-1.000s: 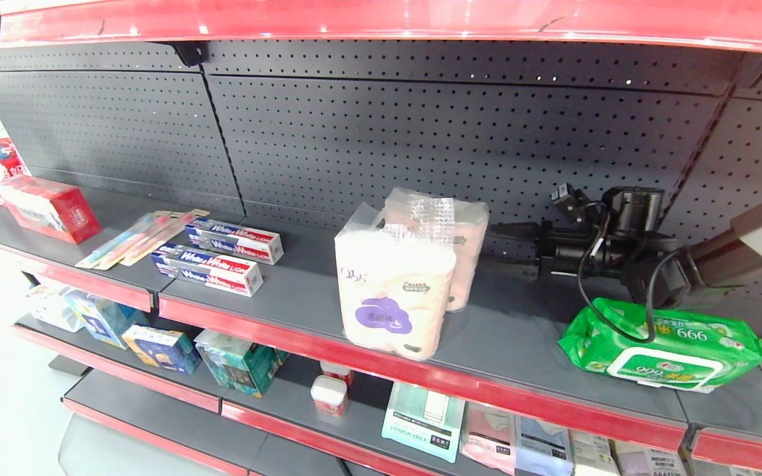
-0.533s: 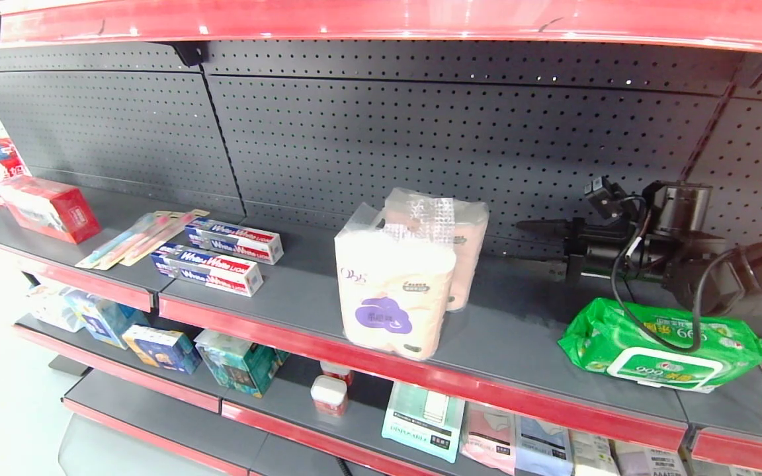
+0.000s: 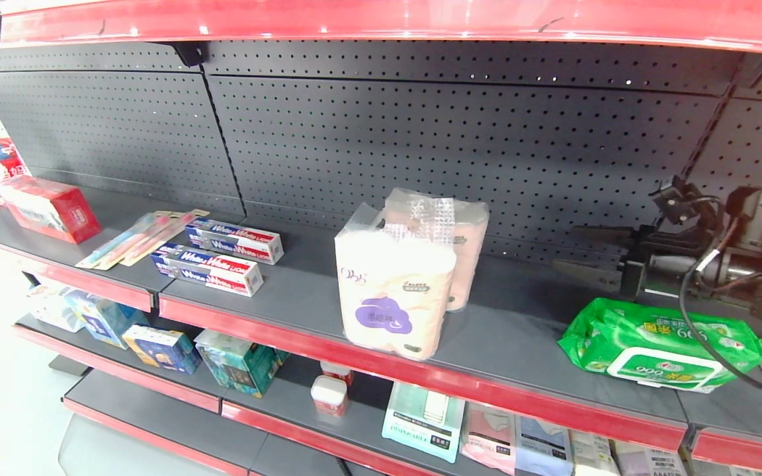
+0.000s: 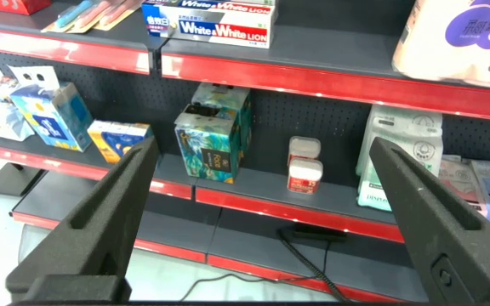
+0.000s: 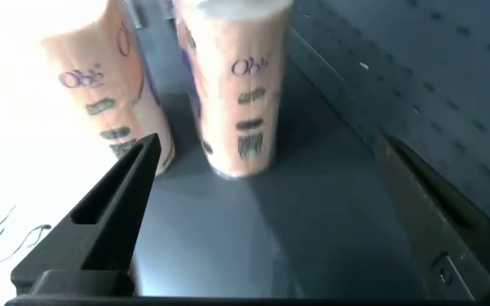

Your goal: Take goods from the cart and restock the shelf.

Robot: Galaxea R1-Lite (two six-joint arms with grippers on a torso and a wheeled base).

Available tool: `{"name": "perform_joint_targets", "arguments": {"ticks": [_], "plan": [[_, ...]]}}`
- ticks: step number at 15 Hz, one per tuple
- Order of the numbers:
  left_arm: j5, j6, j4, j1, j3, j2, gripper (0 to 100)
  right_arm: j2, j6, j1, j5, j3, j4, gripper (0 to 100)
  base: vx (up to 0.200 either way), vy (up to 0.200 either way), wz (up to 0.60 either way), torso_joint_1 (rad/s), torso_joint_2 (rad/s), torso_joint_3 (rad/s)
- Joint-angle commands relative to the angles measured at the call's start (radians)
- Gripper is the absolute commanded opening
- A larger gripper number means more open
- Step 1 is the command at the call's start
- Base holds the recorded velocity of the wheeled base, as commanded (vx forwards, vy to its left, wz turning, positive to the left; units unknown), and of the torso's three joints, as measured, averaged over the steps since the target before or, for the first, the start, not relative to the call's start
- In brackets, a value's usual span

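A pack of toilet paper rolls [image 3: 397, 274] stands upright in the middle of the grey shelf [image 3: 520, 324]. My right gripper [image 3: 586, 252] hovers to its right, just above the shelf near the back panel, fingers pointing toward the pack, open and empty. A green pack of wet wipes [image 3: 659, 344] lies flat in front of that arm. In the right wrist view the rolls [image 5: 236, 93] stand some way ahead of the open right gripper [image 5: 270, 246]. My left gripper [image 4: 262, 238] is open and empty, low in front of the lower shelves.
Two toothpaste boxes [image 3: 222, 258], toothbrushes [image 3: 143, 238] and a red box [image 3: 50, 208] lie on the shelf's left part. Lower shelves hold a teal box [image 4: 213, 132], small jars [image 4: 304, 166] and flat packs [image 3: 424, 413]. Bare shelf lies between the rolls and the wipes.
My right gripper has drawn back to the right, away from the toilet paper pack, staying open and empty. The goods on the shelf have not moved.
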Motion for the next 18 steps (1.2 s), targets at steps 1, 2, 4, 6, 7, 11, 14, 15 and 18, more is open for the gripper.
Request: {"name": "perform_joint_targets", "arguments": {"ticks": [1,2,4,6,7,11,14,15,18], "plan": [[0.000,0.001,0.000,0.000,0.000,0.002,100,-0.244,0.057,-0.019,-0.160,0.165,0.000,100,0.000,0.000,0.00,0.000,0.00,0.000],[0.000,-0.001,0.000,0.000,0.000,0.002,100,-0.335,0.086,-0.010,-0.280,0.231,0.003,100,0.000,0.000,0.00,0.000,0.00,0.000],[0.000,0.001,0.000,0.000,0.000,0.002,100,-0.553,0.113,0.009,-0.522,0.343,0.082,100,0.000,0.000,0.00,0.000,0.00,0.000],[0.000,-0.001,0.000,0.000,0.000,0.002,100,-0.811,0.142,0.006,-0.735,0.446,0.233,100,0.000,0.000,0.00,0.000,0.00,0.000],[0.000,-0.001,0.002,0.000,0.000,0.002,100,-0.919,0.162,0.001,-0.800,0.498,0.288,100,0.000,0.000,0.00,0.000,0.00,0.000],[0.000,0.001,0.000,0.000,0.000,0.002,100,-1.522,0.181,-0.031,-0.938,0.641,0.647,100,0.000,0.000,0.00,0.000,0.00,0.000],[0.000,0.001,0.000,0.000,0.000,0.002,100,-1.682,0.188,-0.025,-0.968,0.636,0.814,100,0.000,0.000,0.00,0.000,0.00,0.000],[0.000,0.001,0.000,0.000,0.000,0.002,100,-1.682,0.188,-0.025,-0.994,0.659,0.814,100,0.000,0.000,0.00,0.000,0.00,0.000],[0.000,0.001,0.000,0.000,0.000,0.002,100,-1.668,0.193,-0.011,-0.987,0.718,0.767,100,0.000,0.000,0.00,0.000,0.00,0.000]]}}
